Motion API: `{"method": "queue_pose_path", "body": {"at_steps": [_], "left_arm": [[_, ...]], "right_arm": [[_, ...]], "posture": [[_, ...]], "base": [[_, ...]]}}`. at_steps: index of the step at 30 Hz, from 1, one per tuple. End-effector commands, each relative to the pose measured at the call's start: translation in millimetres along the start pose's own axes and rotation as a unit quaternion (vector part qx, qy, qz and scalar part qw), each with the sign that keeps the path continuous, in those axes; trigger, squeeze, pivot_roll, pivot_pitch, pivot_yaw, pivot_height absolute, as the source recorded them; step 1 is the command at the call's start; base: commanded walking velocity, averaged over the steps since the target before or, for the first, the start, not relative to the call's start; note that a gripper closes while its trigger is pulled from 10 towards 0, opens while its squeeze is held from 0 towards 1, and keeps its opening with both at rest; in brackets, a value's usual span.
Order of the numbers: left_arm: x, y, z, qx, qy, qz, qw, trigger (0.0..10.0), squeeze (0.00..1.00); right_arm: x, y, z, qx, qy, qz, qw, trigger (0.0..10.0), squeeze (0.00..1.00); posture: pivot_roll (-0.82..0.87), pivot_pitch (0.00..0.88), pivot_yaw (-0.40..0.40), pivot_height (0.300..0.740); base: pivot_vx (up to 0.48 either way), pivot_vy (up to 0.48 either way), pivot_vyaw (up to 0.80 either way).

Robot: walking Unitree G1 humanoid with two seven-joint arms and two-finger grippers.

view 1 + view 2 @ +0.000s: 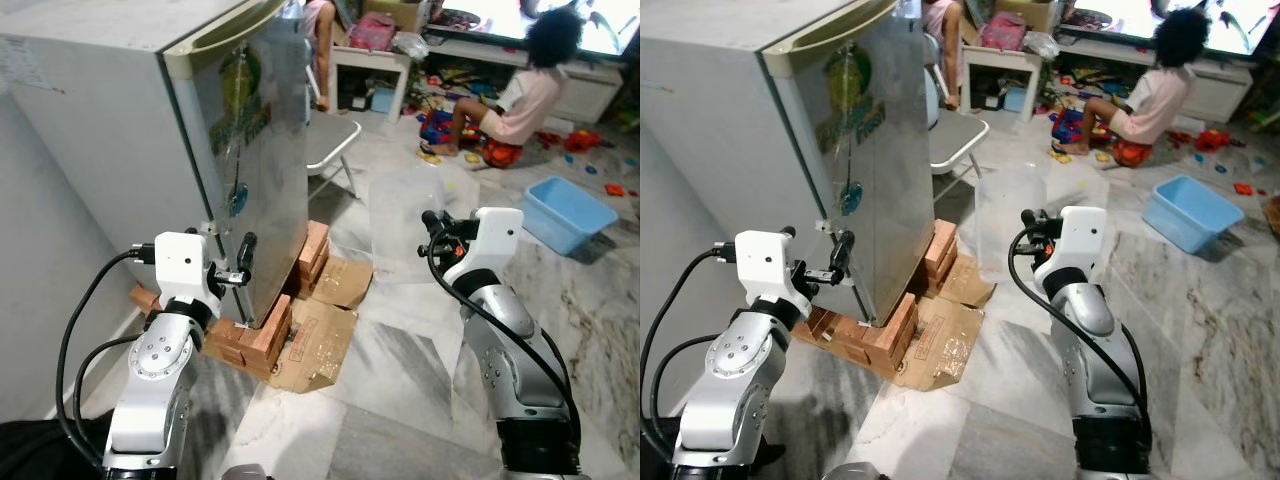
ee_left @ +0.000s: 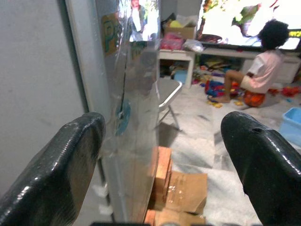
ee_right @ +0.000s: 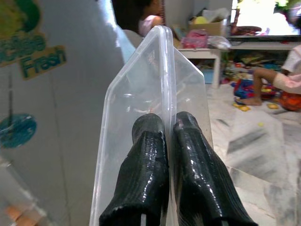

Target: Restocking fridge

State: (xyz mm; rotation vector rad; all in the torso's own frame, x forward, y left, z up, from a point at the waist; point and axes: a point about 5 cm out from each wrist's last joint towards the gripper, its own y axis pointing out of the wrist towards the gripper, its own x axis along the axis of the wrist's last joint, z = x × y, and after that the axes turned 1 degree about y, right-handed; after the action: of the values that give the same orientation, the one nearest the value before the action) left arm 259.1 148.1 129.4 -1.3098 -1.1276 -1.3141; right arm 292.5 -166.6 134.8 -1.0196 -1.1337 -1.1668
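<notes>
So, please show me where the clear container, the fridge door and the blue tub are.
clear container [image 3: 155,94], right wrist view, its rim.
fridge door [image 1: 265,160], left eye view, front face.
blue tub [image 1: 566,213], left eye view, its wall.

The fridge [image 1: 180,130] is placed on the left, raised on bricks [image 1: 262,338] with cardboard [image 1: 325,330] spread beneath and before them. A folding chair [image 1: 330,145] is set just behind the fridge. Further right, a tub [image 1: 568,212] is placed on the floor [image 1: 400,400], and behind it a person [image 1: 525,95] is seated among scattered toys [image 1: 585,140].
</notes>
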Motion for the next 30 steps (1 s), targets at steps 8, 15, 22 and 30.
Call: {"method": "queue_pose_path", "body": {"at_steps": [8,15,22,30], "left_arm": [[0.4,0.0,-0.4,-0.001,-0.011,0.002,1.0,10.0,0.0],[-0.7,0.1,0.2,0.004,-0.013,0.008,1.0,10.0,0.0],[-0.9,1.0,0.0,0.006,-0.01,0.009,1.0,10.0,0.0],[0.9,3.6,0.9,0.013,-0.005,0.004,1.0,10.0,0.0]], "right_arm": [[0.2,-1.9,2.9,0.007,-0.002,0.0,1.0,10.0,0.0],[-1.1,-2.4,3.3,0.004,-0.004,0.003,1.0,10.0,0.0],[-3.9,-5.5,2.9,0.003,-0.002,0.011,1.0,10.0,0.0],[-3.6,-6.7,3.3,0.004,-0.004,0.011,1.0,10.0,0.0]], "posture": [[0.01,0.0,-0.024,0.74],[0.01,0.0,-0.026,0.74],[0.01,0.0,-0.027,0.74],[0.01,0.0,-0.029,0.74]], "base": [[0.068,0.426,-0.07],[0.0,0.455,0.0],[0.0,0.133,-0.41],[0.0,0.0,-0.05]]}}
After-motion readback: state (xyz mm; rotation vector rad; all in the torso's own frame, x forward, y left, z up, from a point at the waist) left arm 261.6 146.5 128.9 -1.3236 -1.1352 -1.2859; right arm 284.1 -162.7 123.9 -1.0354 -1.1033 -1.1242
